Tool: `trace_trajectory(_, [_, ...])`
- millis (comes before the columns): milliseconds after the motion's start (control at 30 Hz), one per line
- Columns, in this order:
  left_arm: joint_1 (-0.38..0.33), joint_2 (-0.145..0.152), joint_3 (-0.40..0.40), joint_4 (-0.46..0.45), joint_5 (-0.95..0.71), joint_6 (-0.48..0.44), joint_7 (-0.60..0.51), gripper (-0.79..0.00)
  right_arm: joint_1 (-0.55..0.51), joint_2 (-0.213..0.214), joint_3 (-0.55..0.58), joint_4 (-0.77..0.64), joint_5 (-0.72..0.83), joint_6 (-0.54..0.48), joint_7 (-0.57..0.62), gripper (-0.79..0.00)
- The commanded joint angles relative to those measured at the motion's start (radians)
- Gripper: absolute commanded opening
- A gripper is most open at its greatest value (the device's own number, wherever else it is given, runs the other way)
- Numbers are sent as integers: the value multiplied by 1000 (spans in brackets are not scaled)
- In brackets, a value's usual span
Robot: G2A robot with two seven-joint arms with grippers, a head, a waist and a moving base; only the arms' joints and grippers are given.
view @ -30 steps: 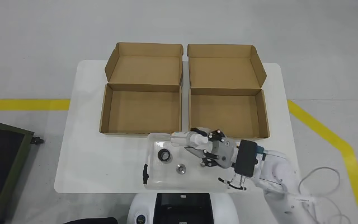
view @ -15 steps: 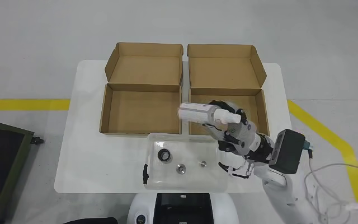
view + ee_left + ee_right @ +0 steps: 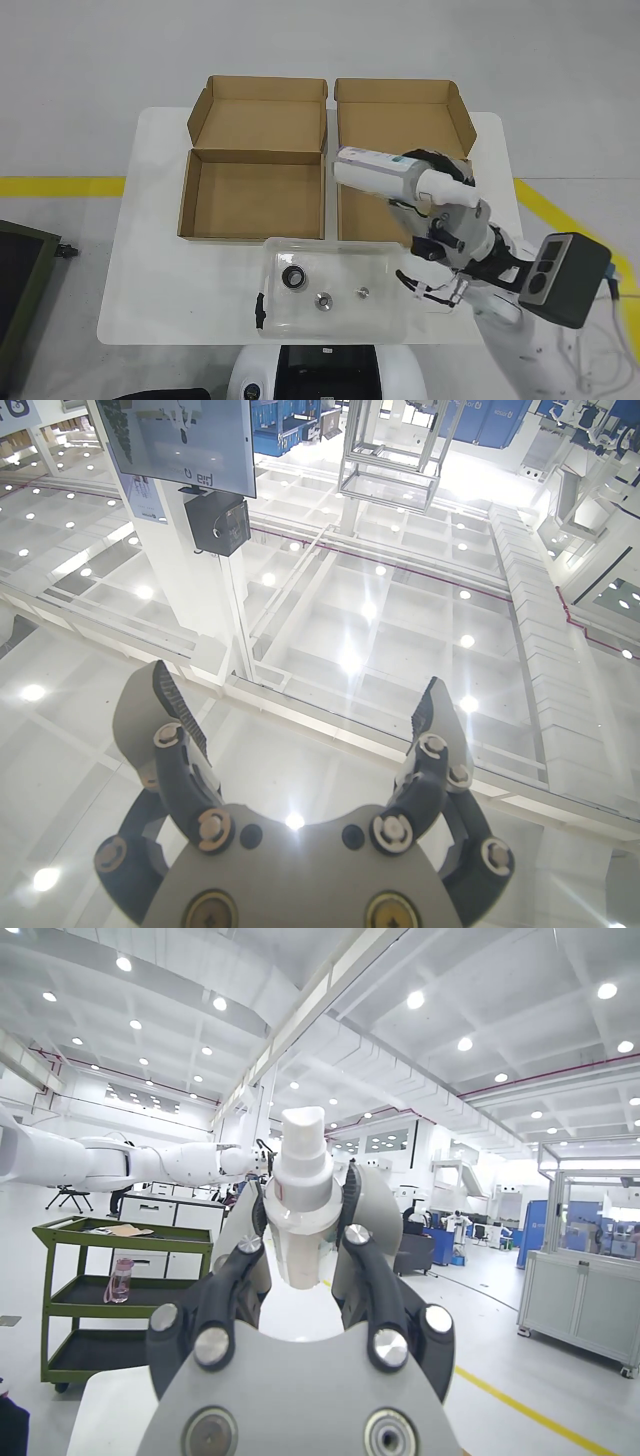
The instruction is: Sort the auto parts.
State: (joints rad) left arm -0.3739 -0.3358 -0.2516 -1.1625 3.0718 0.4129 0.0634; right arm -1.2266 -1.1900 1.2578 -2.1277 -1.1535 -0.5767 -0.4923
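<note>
boxes (image 3: 252, 198): 2 | bin (image 3: 340, 262): 1 | small parts (image 3: 294, 277): 3 | bottle (image 3: 375, 172): 1

The right gripper (image 3: 428, 182) clamps a white spray bottle (image 3: 380, 173), held sideways over the right cardboard box (image 3: 372, 222) — the left cardboard box (image 3: 250, 200) sits just beside it. A clear bin (image 3: 335, 245) holds a black ring (image 3: 294, 277) and two small metal pieces (image 3: 324, 301).

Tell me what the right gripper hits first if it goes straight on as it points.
Likely nothing: the right gripper, shut on the bottle, points slantwise up above the right box; way looks free, depth unclear.
</note>
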Motion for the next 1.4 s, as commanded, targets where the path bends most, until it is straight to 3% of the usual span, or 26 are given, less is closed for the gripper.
trace_trajectory(0, [0,0,0,0,0,0,0,0,4,-2,-1,0,-5,6,-11,-785])
trace_trajectory(367, [0,0,0,0,0,0,0,0,-10,-4,-19,45,-40,-18,-12,-785])
trace_trajectory(633, [0,0,0,0,0,0,0,0,-62,6,-21,137,-115,-90,95,-785])
trace_trajectory(833, [0,0,0,0,0,0,0,0,-83,12,-18,223,-192,-87,144,-785])
trace_trajectory(1367, [0,0,0,0,0,0,0,0,-12,17,2,421,-184,-65,370,-785])
